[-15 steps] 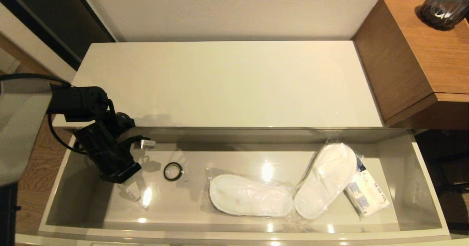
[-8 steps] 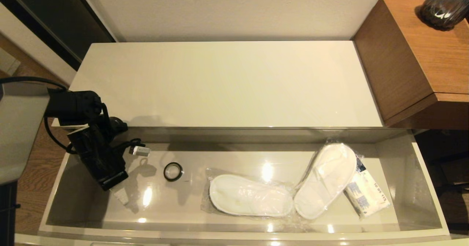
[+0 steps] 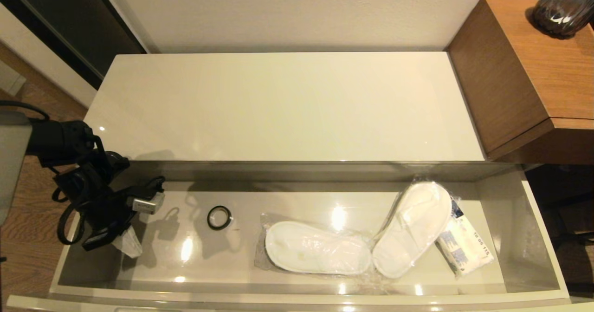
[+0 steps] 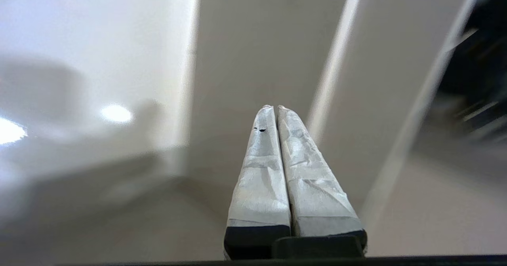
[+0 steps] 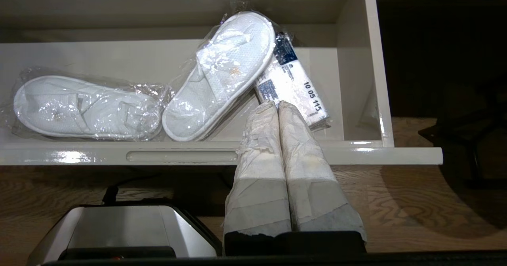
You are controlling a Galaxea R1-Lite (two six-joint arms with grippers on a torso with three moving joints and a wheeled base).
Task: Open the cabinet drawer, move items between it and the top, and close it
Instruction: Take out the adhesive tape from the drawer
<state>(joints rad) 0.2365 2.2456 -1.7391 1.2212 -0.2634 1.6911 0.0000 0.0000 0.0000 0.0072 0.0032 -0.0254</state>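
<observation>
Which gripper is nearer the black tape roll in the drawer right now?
Left. The left gripper hangs shut inside the drawer's left end, beside the tape roll. The right gripper, also shut, sits outside the drawer front near the white packet, at the opposite end.
</observation>
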